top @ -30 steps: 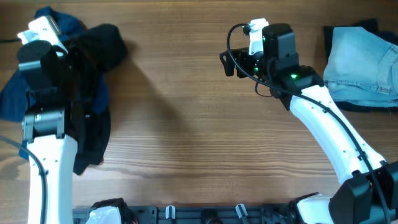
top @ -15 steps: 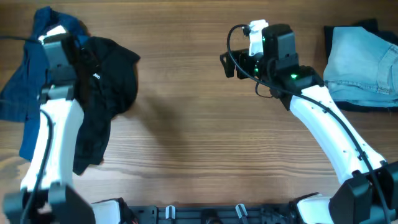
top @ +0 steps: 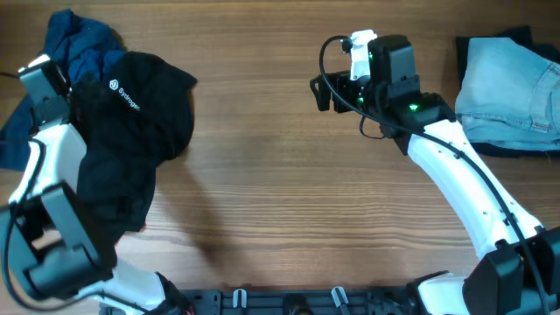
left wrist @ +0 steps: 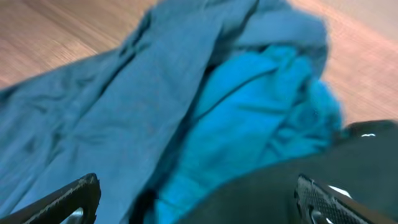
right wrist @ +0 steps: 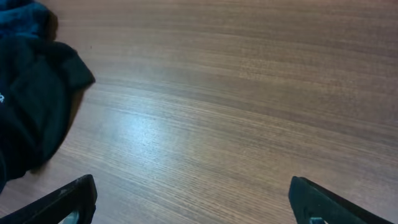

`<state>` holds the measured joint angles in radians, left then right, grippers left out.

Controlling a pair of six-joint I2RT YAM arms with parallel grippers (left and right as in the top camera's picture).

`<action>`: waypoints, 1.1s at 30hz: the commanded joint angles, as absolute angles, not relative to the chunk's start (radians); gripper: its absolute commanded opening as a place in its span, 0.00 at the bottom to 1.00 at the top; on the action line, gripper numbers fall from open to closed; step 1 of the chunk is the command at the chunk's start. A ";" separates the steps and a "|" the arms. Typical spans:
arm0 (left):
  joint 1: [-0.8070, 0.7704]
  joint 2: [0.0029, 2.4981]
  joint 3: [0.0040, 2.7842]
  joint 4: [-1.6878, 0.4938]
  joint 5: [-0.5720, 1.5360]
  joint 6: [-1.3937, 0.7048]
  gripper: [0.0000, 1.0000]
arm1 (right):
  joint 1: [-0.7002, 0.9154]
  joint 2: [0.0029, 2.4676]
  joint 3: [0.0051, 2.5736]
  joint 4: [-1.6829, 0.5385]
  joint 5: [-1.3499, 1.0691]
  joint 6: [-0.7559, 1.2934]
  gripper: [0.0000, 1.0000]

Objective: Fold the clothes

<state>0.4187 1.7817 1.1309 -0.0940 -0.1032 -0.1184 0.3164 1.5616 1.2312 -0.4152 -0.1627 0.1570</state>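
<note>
The clothes lie in a loose, unfolded heap at the upper left of the overhead frame, on the wooden table (top: pixel 289 201). On top is a black top (top: pixel 131 149), crumpled and rounded at its upper end, trailing down the left side in a long, uneven strip; a small white logo (top: pixel 124 92) shows near its upper edge. Behind and to the left of it, a royal-blue garment (top: pixel 77 39) bunches in deep folds, with more blue cloth showing at the far left edge. In the left wrist view this blue fabric fills most of the frame, duller and slate-toned across the left, brighter in the middle, with the black top's edge touching it at the lower right; whether the two blues are one garment cannot be told. The left gripper (left wrist: pixel 196 205) hangs over that wrinkled blue cloth with its fingers spread wide at the frame's bottom corners, gripping nothing. The right gripper (right wrist: pixel 193 202) is well apart from the heap, upper centre in the overhead view, its fingers equally wide over bare wood, holding nothing. Pale blue denim (top: pixel 512 83) sits at the upper right.
</note>
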 commanded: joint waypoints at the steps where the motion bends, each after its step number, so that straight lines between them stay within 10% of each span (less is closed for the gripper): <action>1: 0.462 1.887 1.139 -0.045 -0.064 -0.029 1.00 | 0.316 1.560 1.253 -0.432 -0.157 0.167 0.99; 13: 0.535 1.978 1.139 -0.020 -0.064 -0.034 0.74 | 0.316 1.561 1.253 -0.439 -0.153 0.163 0.99; 16: 0.539 1.978 1.139 -0.022 -0.064 -0.034 0.51 | 0.316 1.562 1.253 -0.438 -0.153 0.163 1.00; 33: 0.539 1.700 1.139 -0.067 -0.080 -0.068 0.04 | 0.316 1.565 1.253 -0.424 -0.153 0.165 1.00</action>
<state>0.5323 1.8107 1.1309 -0.0643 -0.0769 -0.0624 0.3164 1.5616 1.2312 -0.4351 -0.1627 0.1570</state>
